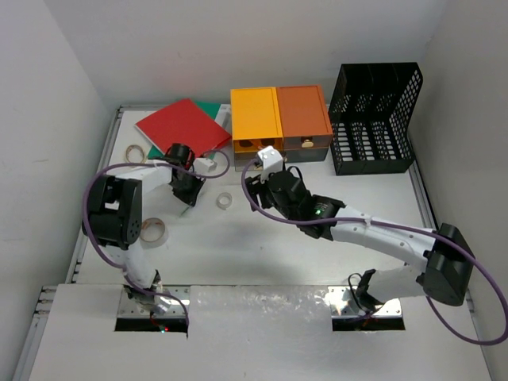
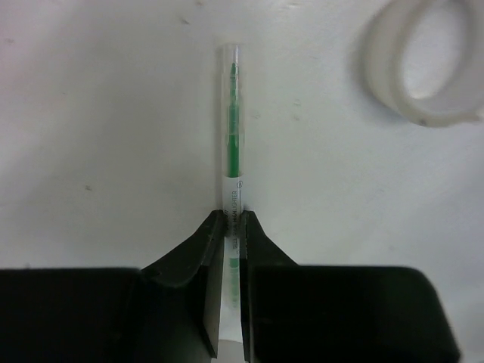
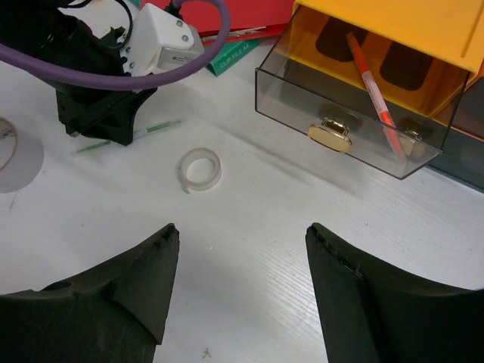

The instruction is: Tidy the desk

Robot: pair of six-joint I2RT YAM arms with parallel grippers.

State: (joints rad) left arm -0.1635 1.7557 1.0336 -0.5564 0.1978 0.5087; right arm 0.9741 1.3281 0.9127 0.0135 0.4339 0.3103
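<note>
The counter lay under both arms in the top view, with a yellow drawer box, an orange drawer box and a black mesh file rack along its far edge. At the left wrist, the left gripper was clamped on a green pen, with a tape ring nearby. At the right wrist, the right gripper stood wide and empty before the yellow box's open clear drawer, which held a red pen.
</note>
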